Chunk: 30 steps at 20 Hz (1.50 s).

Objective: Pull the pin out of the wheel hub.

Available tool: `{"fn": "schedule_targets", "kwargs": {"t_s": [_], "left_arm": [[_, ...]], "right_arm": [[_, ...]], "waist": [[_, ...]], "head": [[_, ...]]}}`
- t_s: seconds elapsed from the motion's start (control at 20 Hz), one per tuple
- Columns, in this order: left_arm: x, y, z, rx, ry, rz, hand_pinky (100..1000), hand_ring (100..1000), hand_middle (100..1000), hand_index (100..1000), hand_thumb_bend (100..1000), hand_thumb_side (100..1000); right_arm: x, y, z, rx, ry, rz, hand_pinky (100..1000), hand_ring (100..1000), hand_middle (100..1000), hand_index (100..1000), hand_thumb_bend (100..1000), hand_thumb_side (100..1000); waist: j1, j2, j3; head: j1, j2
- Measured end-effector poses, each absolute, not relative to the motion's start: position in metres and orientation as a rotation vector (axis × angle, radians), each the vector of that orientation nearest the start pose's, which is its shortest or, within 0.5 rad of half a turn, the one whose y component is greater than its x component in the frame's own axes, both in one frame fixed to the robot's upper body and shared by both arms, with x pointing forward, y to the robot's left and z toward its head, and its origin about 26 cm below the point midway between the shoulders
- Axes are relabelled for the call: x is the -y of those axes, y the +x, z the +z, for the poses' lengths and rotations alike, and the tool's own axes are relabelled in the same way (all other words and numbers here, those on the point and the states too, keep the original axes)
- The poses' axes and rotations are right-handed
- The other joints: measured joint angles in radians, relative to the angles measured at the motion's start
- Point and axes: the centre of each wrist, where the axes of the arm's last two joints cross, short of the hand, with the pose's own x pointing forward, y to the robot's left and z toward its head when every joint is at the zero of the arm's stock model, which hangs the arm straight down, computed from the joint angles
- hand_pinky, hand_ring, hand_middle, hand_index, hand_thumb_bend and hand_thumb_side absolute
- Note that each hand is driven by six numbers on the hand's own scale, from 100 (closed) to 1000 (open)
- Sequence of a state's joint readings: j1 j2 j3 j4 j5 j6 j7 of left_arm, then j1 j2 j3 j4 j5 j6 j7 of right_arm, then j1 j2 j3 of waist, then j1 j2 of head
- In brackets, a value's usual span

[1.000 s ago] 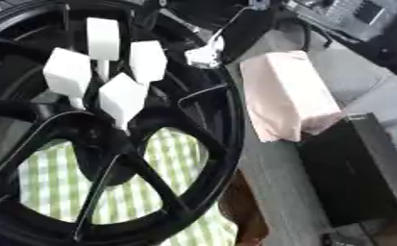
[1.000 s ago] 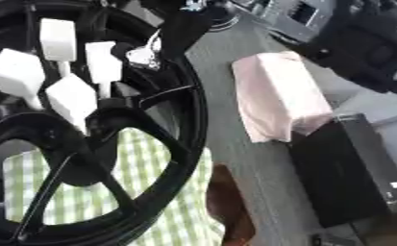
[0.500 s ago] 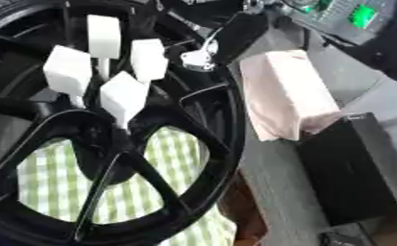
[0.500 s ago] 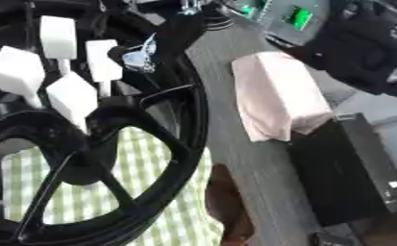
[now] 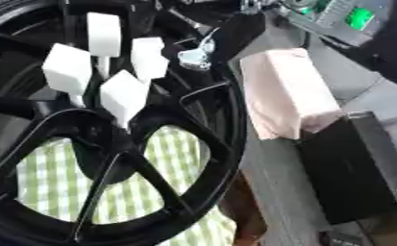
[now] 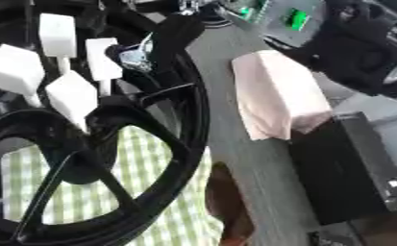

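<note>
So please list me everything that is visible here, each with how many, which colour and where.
wheel hub: one, black, fills the left side of the view, lying over the cloth.
pins: four, white block heads on thin white stems, standing in the middle of the hub, upper left.
checked cloth: one, green and white, seen through the spokes, lower left.
pink bundle: one, pale pink, on the grey table right of the hub.
black box: one, black, right of centre, below the pink bundle.
device with green lights: one, grey, top right.
right hand: one, black with a silver part, at the hub's upper rim; its fingers are not clearly seen.
</note>
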<state>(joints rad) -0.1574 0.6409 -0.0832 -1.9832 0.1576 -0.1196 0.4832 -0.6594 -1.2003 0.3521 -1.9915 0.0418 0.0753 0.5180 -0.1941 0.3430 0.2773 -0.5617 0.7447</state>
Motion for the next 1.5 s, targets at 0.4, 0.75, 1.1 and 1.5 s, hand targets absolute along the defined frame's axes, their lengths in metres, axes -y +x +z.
{"fn": "schedule_targets", "kwargs": {"t_s": [0.4, 0.75, 1.1, 1.5], "left_arm": [[-0.3014, 0.2833, 0.1794, 2.267, 0.405, -0.104, 877, 738, 641, 743, 426, 654], [-0.3001, 0.2834, 0.1788, 2.267, 0.405, -0.105, 878, 738, 641, 743, 421, 658], [-0.2988, 0.2836, 0.1782, 2.268, 0.403, -0.103, 880, 738, 641, 742, 419, 660], [-0.2987, 0.2837, 0.1782, 2.269, 0.405, -0.105, 881, 738, 641, 742, 415, 662]], "right_arm": [[0.2809, 0.2896, 0.3266, 1.553, -0.597, 1.801, 955, 1000, 833, 943, 100, 662], [0.2805, 0.2901, 0.3246, 1.543, -0.612, 1.787, 954, 1000, 825, 939, 100, 671], [0.2796, 0.2905, 0.3229, 1.529, -0.617, 1.785, 951, 1000, 817, 937, 100, 674], [0.2793, 0.2909, 0.3208, 1.498, -0.619, 1.794, 945, 1000, 800, 935, 100, 676]], "waist": [[0.0, 0.014, 0.004], [-0.005, 0.026, 0.008], [-0.008, 0.04, 0.012], [-0.012, 0.045, 0.018]], "head": [[-0.001, 0.0], [-0.004, 0.0], [-0.005, 0.0], [-0.01, 0.0]]}}
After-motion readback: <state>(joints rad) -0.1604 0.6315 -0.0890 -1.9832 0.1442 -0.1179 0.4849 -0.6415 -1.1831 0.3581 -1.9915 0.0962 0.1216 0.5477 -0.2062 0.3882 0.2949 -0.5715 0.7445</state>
